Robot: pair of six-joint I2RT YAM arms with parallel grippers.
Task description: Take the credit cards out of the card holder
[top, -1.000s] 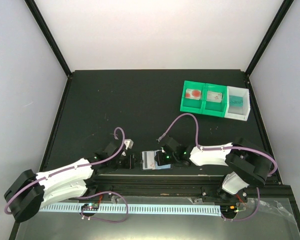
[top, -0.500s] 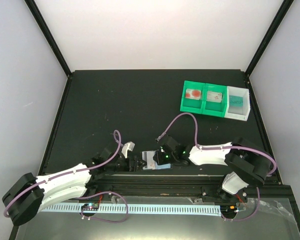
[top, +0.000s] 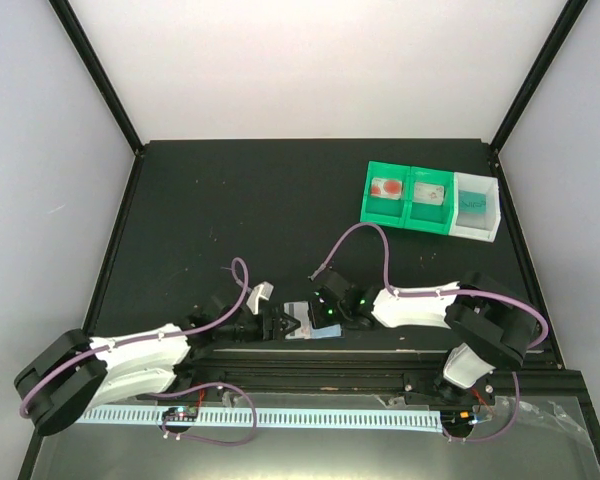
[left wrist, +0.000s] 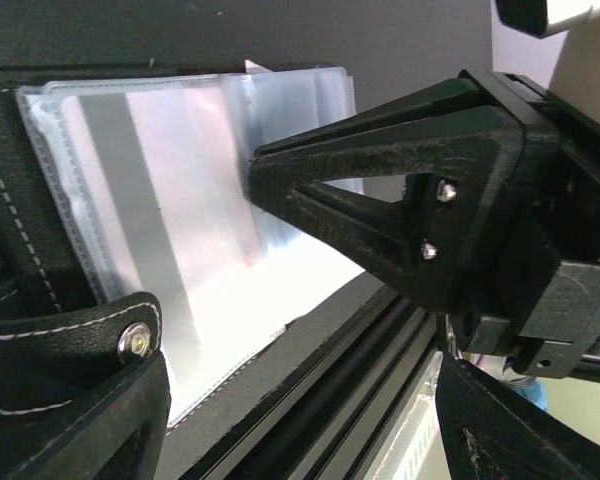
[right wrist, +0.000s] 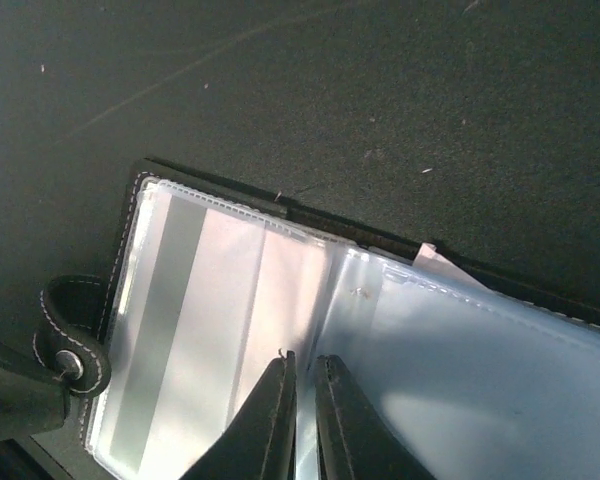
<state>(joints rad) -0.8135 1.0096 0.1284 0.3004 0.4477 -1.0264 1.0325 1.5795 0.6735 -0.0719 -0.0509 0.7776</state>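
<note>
The card holder (top: 298, 320) lies open at the table's near edge, between my two grippers. In the right wrist view its black stitched edge (right wrist: 132, 200) frames clear sleeves, and a whitish credit card (right wrist: 210, 320) with a grey stripe sits in the left sleeve. That card also shows in the left wrist view (left wrist: 170, 230). My right gripper (right wrist: 305, 362) is shut on the edge of a pale blue sleeve leaf (right wrist: 480, 370) at the fold. My left gripper (left wrist: 300, 400) is open wide, with one finger (left wrist: 80, 420) by the snap strap (left wrist: 135, 342).
A green-and-white three-compartment tray (top: 408, 203) holding small items stands at the back right. A black metal rail (top: 380, 355) runs along the table's near edge, right beside the card holder. Purple cables loop over both arms.
My left gripper has moved right, up to the card holder's left edge. My right gripper has shifted slightly left over the open sleeves.
</note>
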